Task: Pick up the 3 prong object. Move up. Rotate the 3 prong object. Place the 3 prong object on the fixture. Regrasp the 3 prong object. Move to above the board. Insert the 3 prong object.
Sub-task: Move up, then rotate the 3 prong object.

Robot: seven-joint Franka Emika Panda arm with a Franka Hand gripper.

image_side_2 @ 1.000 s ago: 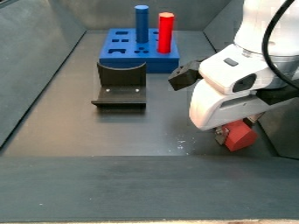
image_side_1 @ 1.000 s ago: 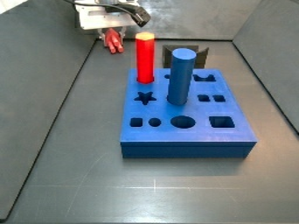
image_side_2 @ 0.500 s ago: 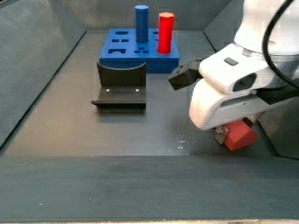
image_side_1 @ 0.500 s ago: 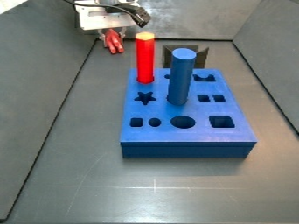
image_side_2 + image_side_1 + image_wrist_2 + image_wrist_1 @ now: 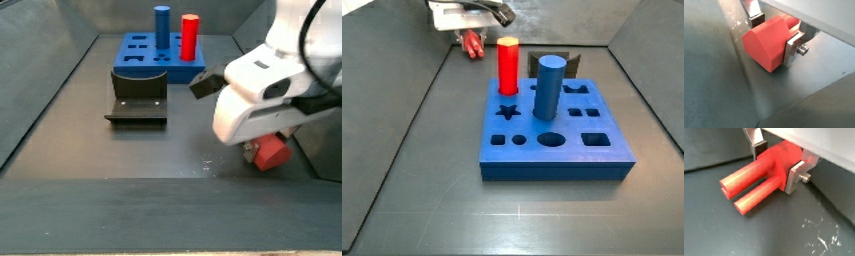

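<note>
Your gripper (image 5: 779,159) has its fingers (image 5: 796,174) clamped on the 3 prong object (image 5: 761,175), held clear of the floor (image 5: 147,150) near a wall; in a side view it hangs below the gripper (image 5: 271,152). Further off you see the fixture (image 5: 136,98), then the board (image 5: 160,57) with two pegs (image 5: 190,35).

Both side views look down from opposite ends at the thick blue cutout board (image 5: 553,125) (image 5: 158,55); both wrist views sit close behind the silver two-finger gripper (image 5: 777,165) (image 5: 774,32).
</note>
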